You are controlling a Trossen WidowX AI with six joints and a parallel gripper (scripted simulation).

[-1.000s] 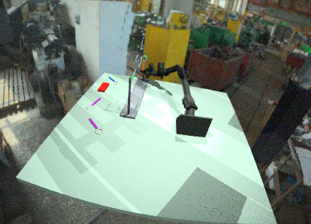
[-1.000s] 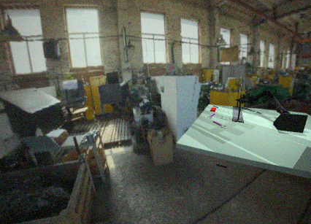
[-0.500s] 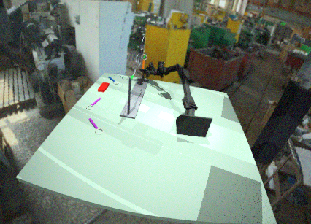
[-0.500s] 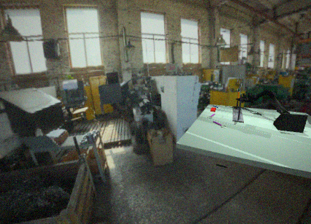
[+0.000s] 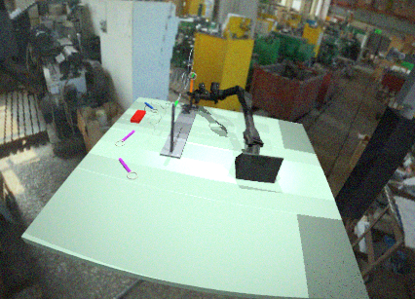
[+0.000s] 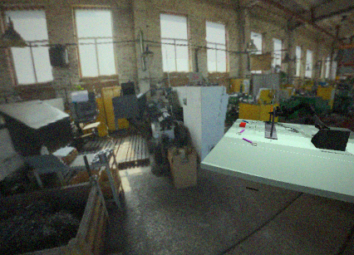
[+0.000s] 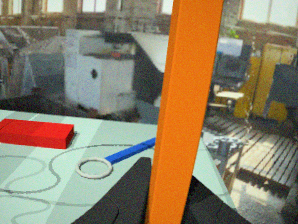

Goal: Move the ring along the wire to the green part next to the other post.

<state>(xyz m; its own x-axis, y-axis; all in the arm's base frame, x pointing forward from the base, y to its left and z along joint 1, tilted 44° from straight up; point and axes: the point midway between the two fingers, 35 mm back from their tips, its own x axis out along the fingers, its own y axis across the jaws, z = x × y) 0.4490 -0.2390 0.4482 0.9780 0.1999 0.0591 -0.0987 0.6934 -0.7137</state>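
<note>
The orange handle (image 5: 191, 86) (image 7: 187, 90) stands upright below the ring (image 5: 193, 76), which is small and pale and shows at the green part at the far end of the wire. My gripper (image 5: 191, 95) (image 7: 156, 168) is shut on the orange handle, with one finger on each side of it in the wrist view. The near post (image 5: 171, 129) stands on the grey base strip (image 5: 182, 139), and the other green part (image 5: 176, 103) shows by its top. The thin grey wire and the far post are hard to make out. The wrist view does not show the ring.
A red block (image 5: 138, 116) (image 6: 243, 125) (image 7: 35, 133) lies left of the base strip. A blue-handled ring (image 5: 149, 105) (image 7: 131, 150) lies behind it. Two purple-handled rings lie nearer, one at the back (image 5: 128, 135) and one in front (image 5: 125, 165). A dark box (image 5: 258, 168) (image 6: 331, 139) stands by the arm's base.
</note>
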